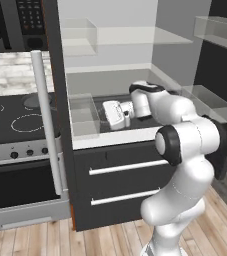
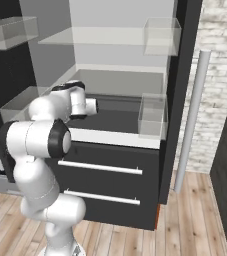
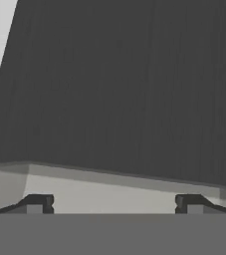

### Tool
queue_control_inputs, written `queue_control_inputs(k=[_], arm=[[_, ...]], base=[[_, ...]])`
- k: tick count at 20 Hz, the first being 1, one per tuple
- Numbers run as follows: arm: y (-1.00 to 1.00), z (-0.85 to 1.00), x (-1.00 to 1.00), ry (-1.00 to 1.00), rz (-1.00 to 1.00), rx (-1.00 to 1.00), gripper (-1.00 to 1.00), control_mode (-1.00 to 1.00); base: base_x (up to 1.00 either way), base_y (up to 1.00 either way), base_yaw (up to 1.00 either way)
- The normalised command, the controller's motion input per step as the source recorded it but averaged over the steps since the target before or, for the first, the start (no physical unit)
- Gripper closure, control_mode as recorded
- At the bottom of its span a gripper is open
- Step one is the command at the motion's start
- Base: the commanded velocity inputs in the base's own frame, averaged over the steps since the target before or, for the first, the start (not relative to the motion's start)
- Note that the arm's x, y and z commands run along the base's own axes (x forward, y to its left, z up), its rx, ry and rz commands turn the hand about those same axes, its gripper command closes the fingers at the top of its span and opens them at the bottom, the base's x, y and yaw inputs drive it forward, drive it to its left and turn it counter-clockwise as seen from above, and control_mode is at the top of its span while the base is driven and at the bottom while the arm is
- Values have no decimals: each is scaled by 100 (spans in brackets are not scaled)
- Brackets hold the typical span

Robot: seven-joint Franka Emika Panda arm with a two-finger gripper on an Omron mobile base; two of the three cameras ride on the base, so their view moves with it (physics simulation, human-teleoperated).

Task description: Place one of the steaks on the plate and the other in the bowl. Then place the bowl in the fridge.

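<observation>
The fridge (image 1: 60,75) stands open, and my arm reaches into its lower compartment over the dark shelf (image 2: 120,112). Above the front part of that shelf my gripper (image 1: 122,121) hangs open, pointing left. In the right base view the gripper (image 2: 94,106) is mostly hidden behind the wrist. The hand view shows the gripper (image 3: 114,204) with its fingertips (image 3: 37,203) far apart and nothing between them, facing a dark surface and a clear bin. The steaks, the plate and the bowl are out of view.
A clear bin (image 1: 82,117) sits at the shelf's left end. Two dark drawers with silver handles (image 1: 127,167) lie below. The door's long silver handle (image 1: 47,125) stands left of the opening. A stove (image 1: 20,120) is further left. Clear door bins (image 1: 215,102) are at the right.
</observation>
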Motion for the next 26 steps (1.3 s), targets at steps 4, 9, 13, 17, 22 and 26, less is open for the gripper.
queue_control_inputs(k=[4,9,13,17,22,26], arm=[[-100,0,0,-4,2,-30,-100,-100],[-85,-12,-72,-11,10,-39,-100,-100],[-30,-24,-99,-11,29,-47,-100,-100],[-42,-27,-100,-30,50,-36,-100,-100],[-54,0,-91,-24,58,-31,-100,-100],[-50,0,-63,-22,62,-21,-100,-100]], base=[[0,0,0],[0,0,0],[0,0,0],[0,0,0],[0,0,0],[0,0,0]])
